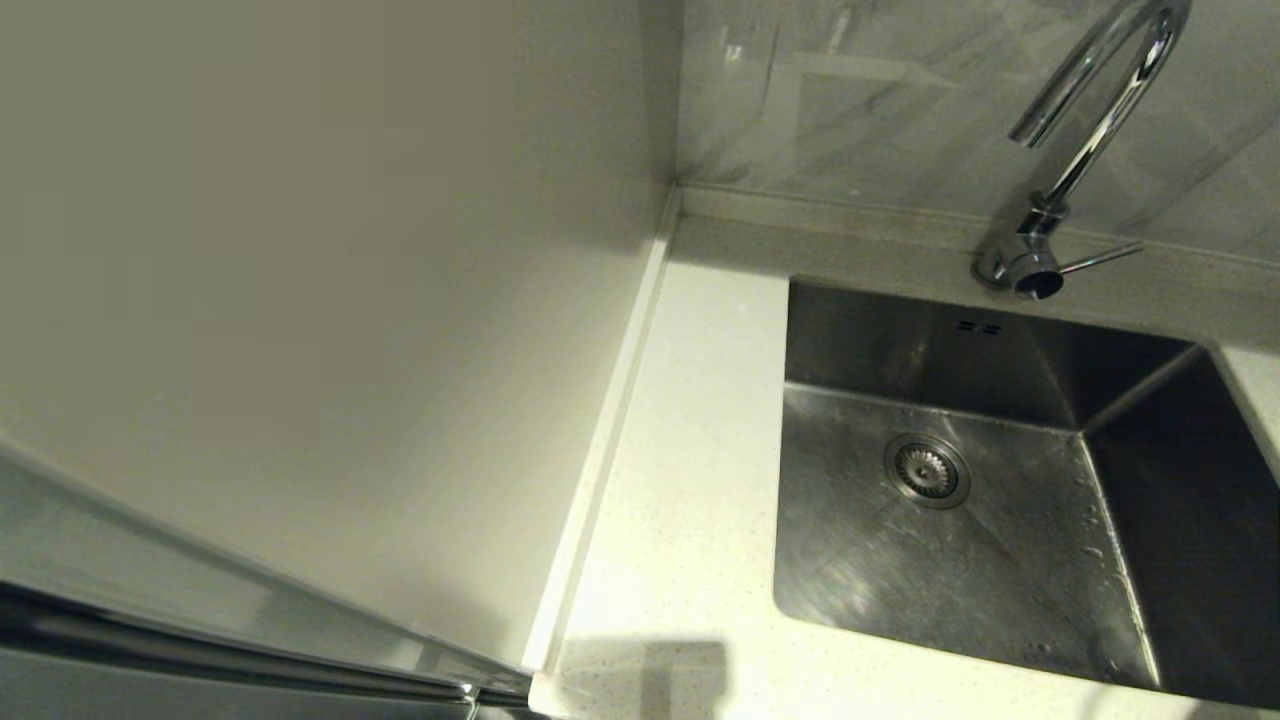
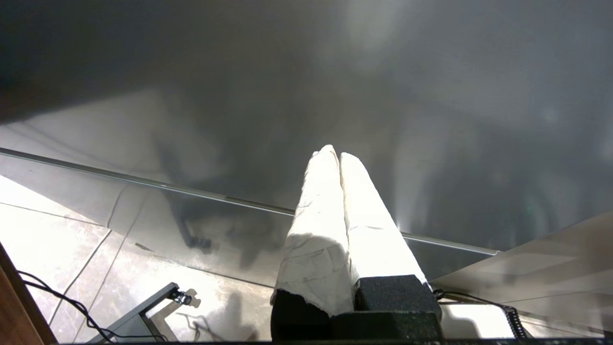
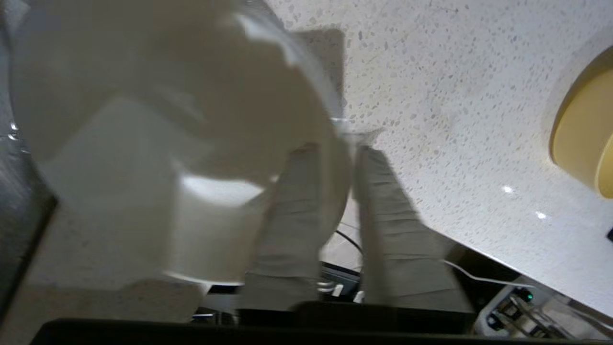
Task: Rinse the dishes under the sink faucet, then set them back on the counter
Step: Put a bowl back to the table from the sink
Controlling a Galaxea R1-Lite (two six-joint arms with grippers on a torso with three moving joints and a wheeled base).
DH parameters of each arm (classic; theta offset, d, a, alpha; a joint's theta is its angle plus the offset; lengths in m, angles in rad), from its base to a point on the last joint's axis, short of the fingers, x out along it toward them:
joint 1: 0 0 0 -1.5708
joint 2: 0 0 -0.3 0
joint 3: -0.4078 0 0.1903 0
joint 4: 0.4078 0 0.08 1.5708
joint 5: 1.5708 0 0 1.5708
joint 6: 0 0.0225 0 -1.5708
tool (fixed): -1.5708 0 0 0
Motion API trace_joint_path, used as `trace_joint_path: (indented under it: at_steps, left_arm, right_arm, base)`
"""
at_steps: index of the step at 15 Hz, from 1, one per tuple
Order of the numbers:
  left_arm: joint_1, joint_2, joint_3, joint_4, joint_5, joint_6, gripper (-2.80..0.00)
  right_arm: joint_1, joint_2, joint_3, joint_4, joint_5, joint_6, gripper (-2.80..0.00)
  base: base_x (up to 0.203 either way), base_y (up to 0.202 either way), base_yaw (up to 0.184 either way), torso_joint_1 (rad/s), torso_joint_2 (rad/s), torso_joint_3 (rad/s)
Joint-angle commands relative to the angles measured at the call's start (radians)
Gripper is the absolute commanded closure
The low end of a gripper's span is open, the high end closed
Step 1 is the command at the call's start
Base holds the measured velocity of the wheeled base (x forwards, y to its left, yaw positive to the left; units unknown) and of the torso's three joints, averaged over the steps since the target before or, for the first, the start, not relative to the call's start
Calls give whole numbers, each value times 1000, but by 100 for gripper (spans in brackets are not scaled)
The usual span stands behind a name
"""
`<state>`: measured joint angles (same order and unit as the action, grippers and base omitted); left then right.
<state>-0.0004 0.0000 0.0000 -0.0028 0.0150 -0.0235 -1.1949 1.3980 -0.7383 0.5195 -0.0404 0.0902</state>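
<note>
White tape covers both fingers of the right gripper [image 3: 342, 143], and between them the rim of a white bowl [image 3: 182, 143] is pinched, the jaws closed down to the thickness of its wall. The bowl is carried tilted, its body spreading to one side of the fingers, above the speckled counter [image 3: 431, 96]. A dark steel strip seen at the edge of the right wrist view is probably the sink, so the basin is judged to lie just beside the bowl, on its far side from the fingers. A pale yellowish round object [image 3: 584, 139], cut off by the frame, rests on the counter well apart on the opposite side.

In the head view the sink [image 1: 1000, 560] and faucet [image 1: 1090, 130] are seen, but neither arm and no dishes. The left gripper [image 2: 337, 155], its taped fingers pressed together on nothing, is parked low, away from the counter.
</note>
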Motion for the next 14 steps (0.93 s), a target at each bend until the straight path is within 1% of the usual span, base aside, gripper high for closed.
trace_joint_path:
  at_steps: [1, 14]
  left_arm:
    - [-1, -3, 0, 0, 0, -1, 0]
    - [0, -4, 0, 0, 0, -1, 0]
  right_arm:
    - [0, 12, -1, -5, -1, 0, -280]
    - [1, 12, -11, -16, 4, 2, -280]
  base:
    - [0, 0, 0, 0, 0, 0]
    - [0, 0, 0, 0, 0, 0]
